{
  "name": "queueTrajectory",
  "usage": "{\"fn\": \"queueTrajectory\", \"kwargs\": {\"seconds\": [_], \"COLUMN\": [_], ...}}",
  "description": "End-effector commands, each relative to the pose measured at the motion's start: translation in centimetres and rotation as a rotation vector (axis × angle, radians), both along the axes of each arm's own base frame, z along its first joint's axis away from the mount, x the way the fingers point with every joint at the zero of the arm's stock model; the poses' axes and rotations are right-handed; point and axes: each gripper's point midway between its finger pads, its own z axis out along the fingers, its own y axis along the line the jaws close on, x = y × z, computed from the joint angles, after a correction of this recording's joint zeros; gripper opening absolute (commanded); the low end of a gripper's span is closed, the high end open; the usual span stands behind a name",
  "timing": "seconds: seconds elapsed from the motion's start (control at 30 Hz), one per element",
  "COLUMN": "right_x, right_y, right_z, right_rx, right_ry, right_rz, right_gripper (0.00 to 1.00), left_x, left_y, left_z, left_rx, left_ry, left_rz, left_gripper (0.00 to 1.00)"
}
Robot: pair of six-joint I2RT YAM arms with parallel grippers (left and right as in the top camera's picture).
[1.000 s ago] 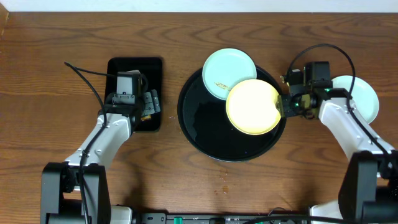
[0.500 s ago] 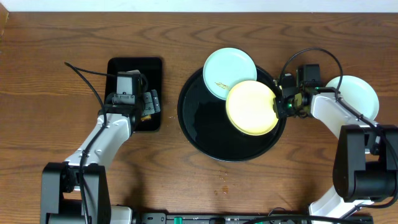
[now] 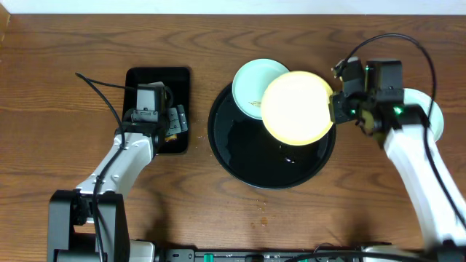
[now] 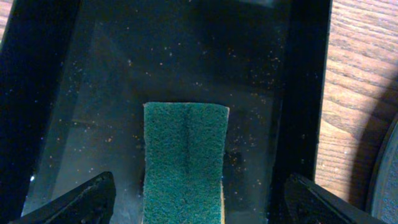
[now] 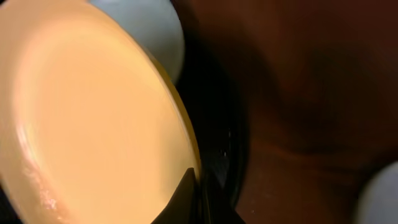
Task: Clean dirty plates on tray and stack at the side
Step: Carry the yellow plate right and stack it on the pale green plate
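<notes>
My right gripper is shut on the right rim of the pale yellow plate, which hangs tilted above the round black tray. In the right wrist view the jaws pinch the yellow plate at its edge. One mint plate with brown smears lies at the tray's back rim, partly hidden under the yellow one. Another mint plate rests on the wood at the right, under my right arm. My left gripper stands open, one finger on either side of a green sponge.
The sponge lies in a small rectangular black tray left of the round tray. My left arm's black cable loops above the wood at the left. A few crumbs lie near the front edge.
My right gripper closed on the yellow plate's rim and raised it off the tray, a little toward the back. The left arm has stayed still.
</notes>
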Motion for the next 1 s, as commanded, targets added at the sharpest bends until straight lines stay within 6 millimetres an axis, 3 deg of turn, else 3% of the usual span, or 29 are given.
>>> {"fn": "queueTrajectory", "kwargs": {"seconds": [0.0,0.2,0.37,0.53,0.77,0.97], "right_x": [-1.2,-4.6,-6.5,-6.7,-5.3,-4.2], "right_y": [-0.2,0.2,2.3,5.0,7.9,9.0], "right_z": [4.9,11.2,13.4,12.9,9.4,6.8], "right_rx": [-0.146,-0.439,-0.658,-0.856,-1.081,-1.049], "right_ry": [-0.148,-0.380,-0.504,-0.548,-0.526,-0.480], "right_rz": [-0.052,-0.179,-0.226,-0.215,-0.162,-0.094], "right_gripper": [0.01,0.01,0.01,0.01,0.01,0.01], "left_x": [-0.3,-0.3,-0.3,-0.3,-0.3,-0.3], "left_y": [0.4,0.4,0.4,0.4,0.4,0.4], "left_z": [-0.5,-0.5,-0.5,-0.5,-0.5,-0.5], "left_rx": [0.013,0.013,0.013,0.013,0.013,0.013], "left_ry": [0.016,0.016,0.016,0.016,0.016,0.016], "left_rz": [0.009,0.009,0.009,0.009,0.009,0.009], "left_gripper": [0.87,0.87,0.87,0.87,0.87,0.87]}}
